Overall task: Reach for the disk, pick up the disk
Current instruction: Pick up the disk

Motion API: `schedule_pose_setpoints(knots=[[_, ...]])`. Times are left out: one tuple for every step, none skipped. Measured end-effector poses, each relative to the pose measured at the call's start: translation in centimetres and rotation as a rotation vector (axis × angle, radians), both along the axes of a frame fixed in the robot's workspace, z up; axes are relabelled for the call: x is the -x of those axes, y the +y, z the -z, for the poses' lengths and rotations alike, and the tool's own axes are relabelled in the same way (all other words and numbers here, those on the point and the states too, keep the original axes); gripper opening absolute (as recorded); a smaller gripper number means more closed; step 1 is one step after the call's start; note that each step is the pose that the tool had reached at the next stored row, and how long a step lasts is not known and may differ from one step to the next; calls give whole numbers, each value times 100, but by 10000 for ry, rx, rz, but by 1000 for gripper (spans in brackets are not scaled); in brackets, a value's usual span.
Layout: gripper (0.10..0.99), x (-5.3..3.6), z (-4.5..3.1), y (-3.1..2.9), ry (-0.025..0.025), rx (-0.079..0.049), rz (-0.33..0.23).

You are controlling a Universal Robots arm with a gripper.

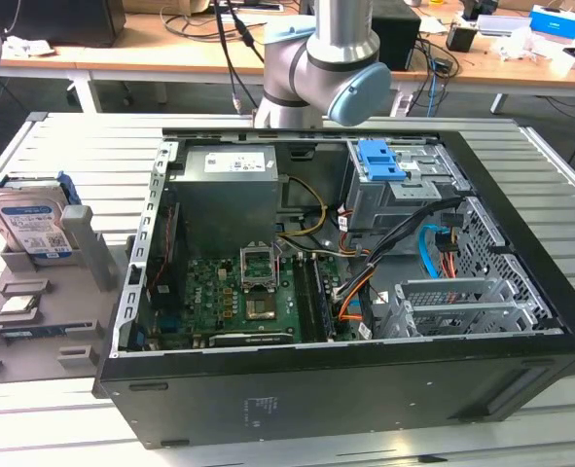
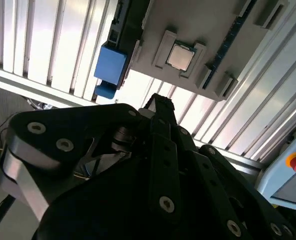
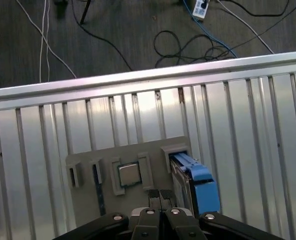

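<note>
The flat rectangular silver disk (image 1: 26,222) with a white-and-blue label and a blue plastic bracket stands on its edge in a slot of a grey plastic holder (image 1: 34,321). The holder lies on the slatted metal tabletop (image 1: 73,146), at the exterior view's left of the open black computer case (image 1: 345,399), and is just beside the case. A small square silver processor chip (image 1: 17,305) sits in a pocket of the same holder, near the disk.

The grey and light-blue robot arm (image 1: 331,63) rises behind the case in the exterior view.

In the first wrist view the black end effector (image 3: 160,194) hangs above the holder (image 3: 87,162). Its two tips are pressed together, with nothing between them. They are seen between the processor chip (image 3: 129,174) and the disk (image 3: 197,182), and they do not touch the disk. In the second wrist view the end effector (image 2: 160,101) points toward the holder (image 2: 223,45), where the blue bracket of the disk (image 2: 110,65) and the processor chip (image 2: 180,56) are seen. Beyond the edge of the tabletop (image 3: 137,77), loose cables (image 3: 188,42) lie on the dark floor.
</note>
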State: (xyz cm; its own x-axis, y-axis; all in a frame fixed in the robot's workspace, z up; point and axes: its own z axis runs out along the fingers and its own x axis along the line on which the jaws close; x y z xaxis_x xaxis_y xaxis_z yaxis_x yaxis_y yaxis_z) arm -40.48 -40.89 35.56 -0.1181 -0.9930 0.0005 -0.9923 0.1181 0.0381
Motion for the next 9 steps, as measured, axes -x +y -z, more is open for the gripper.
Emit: schedule_pose_setpoints(knots=[[106,0,0,0,0,0,-126],[106,0,0,0,0,0,-209],[106,0,0,0,0,0,-279],[106,0,0,0,0,0,-383],[106,0,0,0,0,0,-448],[106,0,0,0,0,0,-626],[106,0,0,0,0,0,-764],[106,0,0,0,0,0,-904],[106,0,0,0,0,0,-1047]])
